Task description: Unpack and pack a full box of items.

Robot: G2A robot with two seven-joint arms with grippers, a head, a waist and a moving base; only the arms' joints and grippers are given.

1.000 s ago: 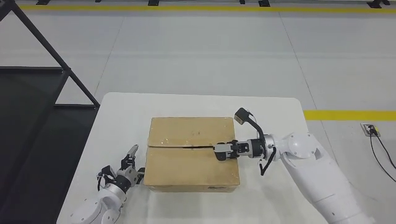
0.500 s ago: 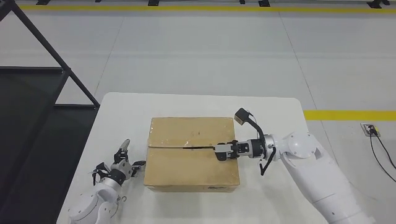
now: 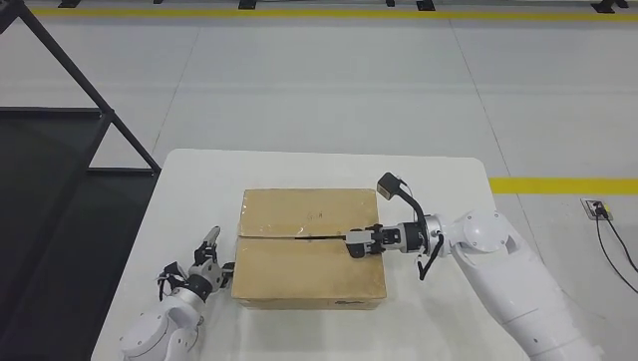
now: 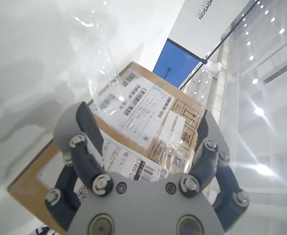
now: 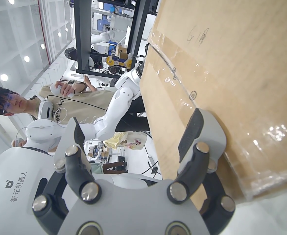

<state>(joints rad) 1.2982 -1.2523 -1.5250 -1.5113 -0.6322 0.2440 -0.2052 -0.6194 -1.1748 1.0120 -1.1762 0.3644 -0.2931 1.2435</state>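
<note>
Two flaps (image 3: 309,213) shut: box (image 3: 311,261) sits mid-worktop (image 3: 199,191), so unpacking's prob. not begun. Right gripper (image 3: 357,244), wide & empty, at the seam's (image 3: 299,233) 3 o'clock end. Left gripper (image 4: 146,123), also wide, near box's 8 o'clock corner. Next: pry a flap up.

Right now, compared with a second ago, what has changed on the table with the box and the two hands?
The left hand drew a little away from the box, then came back close to its side. It is open and holds nothing. The right hand stayed open at the end of the top seam. The box did not shift, and its flaps are shut as before.
</note>
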